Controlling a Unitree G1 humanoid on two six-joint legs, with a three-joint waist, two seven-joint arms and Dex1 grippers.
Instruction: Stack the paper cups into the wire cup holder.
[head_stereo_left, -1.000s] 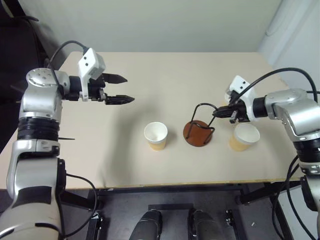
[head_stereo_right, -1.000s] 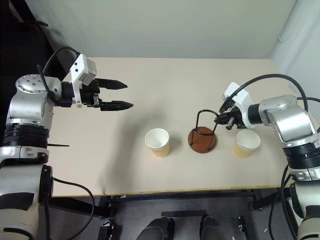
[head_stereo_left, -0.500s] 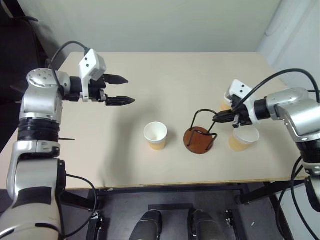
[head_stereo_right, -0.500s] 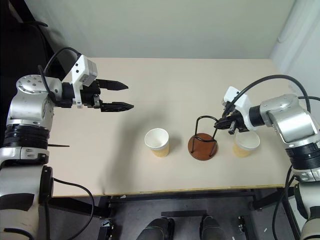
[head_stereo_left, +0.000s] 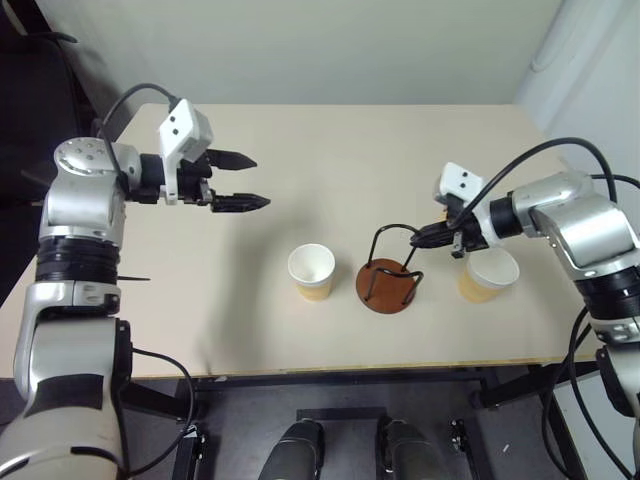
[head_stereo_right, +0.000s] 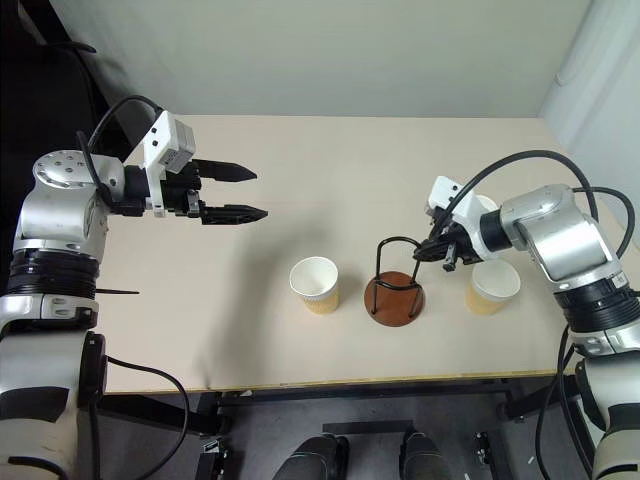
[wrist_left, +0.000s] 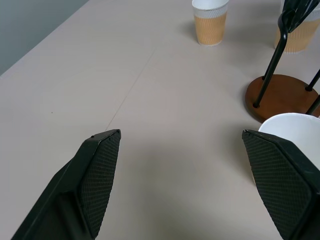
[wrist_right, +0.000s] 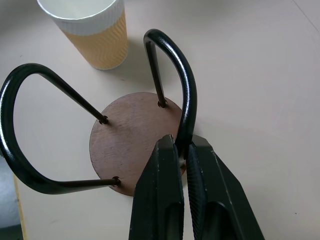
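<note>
On a pale beige table (head_stereo_left: 330, 140), the job of stacking paper cups has yet to produce a single stacked cup: the wire cup holder (head_stereo_left: 388, 273), a round reddish-brown disc base with thin black wire loops rising from it, stands empty near the table's front edge, right of centre. The right gripper (wrist_right: 182, 150) has its two black fingers pinched tight on one of the black wire loops, high on the wire near its top bend, so the holder itself is in its grasp, not a cup. Whether the holder's base sits flat or is tipped slightly cannot be told for sure.

Three small tapered paper cups, tan outside and white inside with a rolled white rim, stand upright and apart. One cup (head_stereo_left: 311, 272) stands just beside the holder on its left, toward the middle of the front edge. A second cup (head_stereo_left: 488, 275) stands near the holder on its right, toward the front right corner. A third cup (head_stereo_right: 484, 206) is mostly hidden behind the right arm, farther back from the front edge.

The left gripper (head_stereo_left: 239, 180) hangs over the left part of the table with its fingers spread wide and nothing between them, well apart from every cup.

By this count: three cups, one holder, none stacked. All three placements appear left to do.
</note>
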